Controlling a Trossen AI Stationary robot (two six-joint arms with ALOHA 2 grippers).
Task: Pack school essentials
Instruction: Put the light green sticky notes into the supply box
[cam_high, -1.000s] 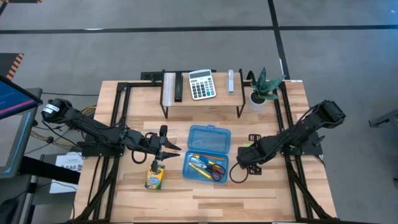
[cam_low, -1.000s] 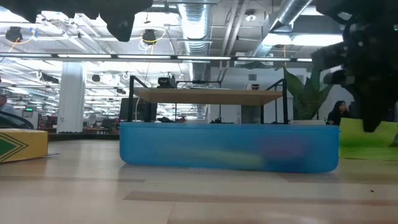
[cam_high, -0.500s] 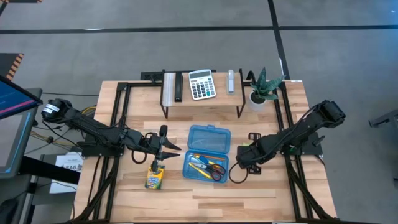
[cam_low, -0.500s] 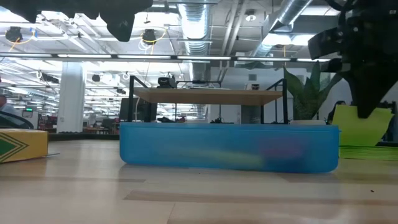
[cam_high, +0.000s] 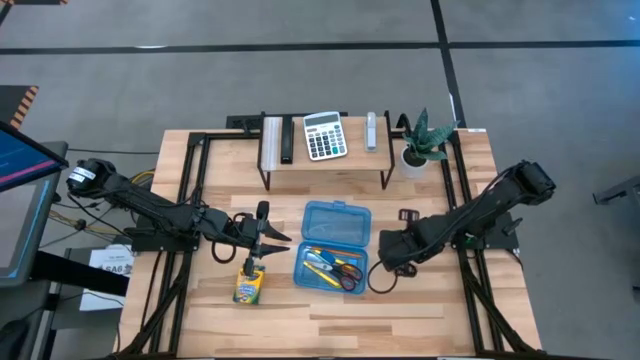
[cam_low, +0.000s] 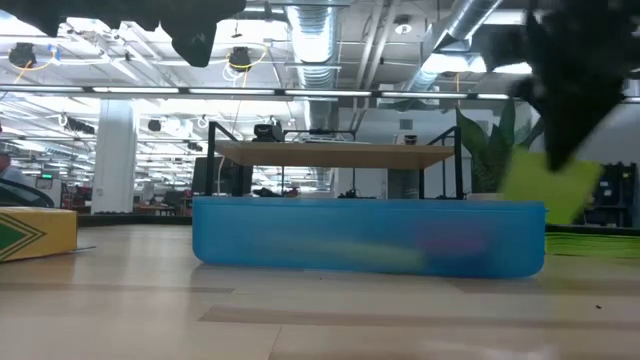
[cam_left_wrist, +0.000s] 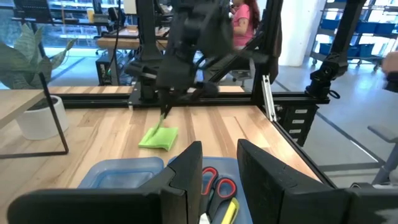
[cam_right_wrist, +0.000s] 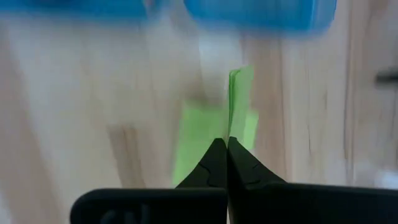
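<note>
The lime-green sticky-note pad (cam_left_wrist: 158, 137) lies on the wood to the right of the open blue pencil case (cam_high: 335, 245). My right gripper (cam_right_wrist: 227, 147) stands over the pad, shut on green paper from it. In the high view the arm hides the pad. Pencils (cam_high: 320, 258) and red-handled scissors (cam_high: 348, 272) lie in the case. The crayon box (cam_high: 249, 285) lies flat on the table left of the case. My left gripper (cam_left_wrist: 217, 167) hovers open beside the case's left side, above the crayon box. I see no tiny blue piece. My right gripper pinches a thin green layer of the pad by its edge (cam_right_wrist: 238, 93) between the shut fingertips, coming from above. The held paper (cam_low: 550, 185) is raised and tilted. More green (cam_right_wrist: 194, 142) stays on the table under it; one sheet or several, I cannot tell.
At the far side a low shelf (cam_high: 325, 165) carries the calculator (cam_high: 325, 135), with a potted plant (cam_high: 420, 145) beside it. Black frame rails run along both table sides. Bare wood lies along the near edge.
My right gripper has risen and drifted toward the pencil case while staying shut. The green paper it holds has come up off the table and tipped to a slant, while a green strip has stayed on the wood.
</note>
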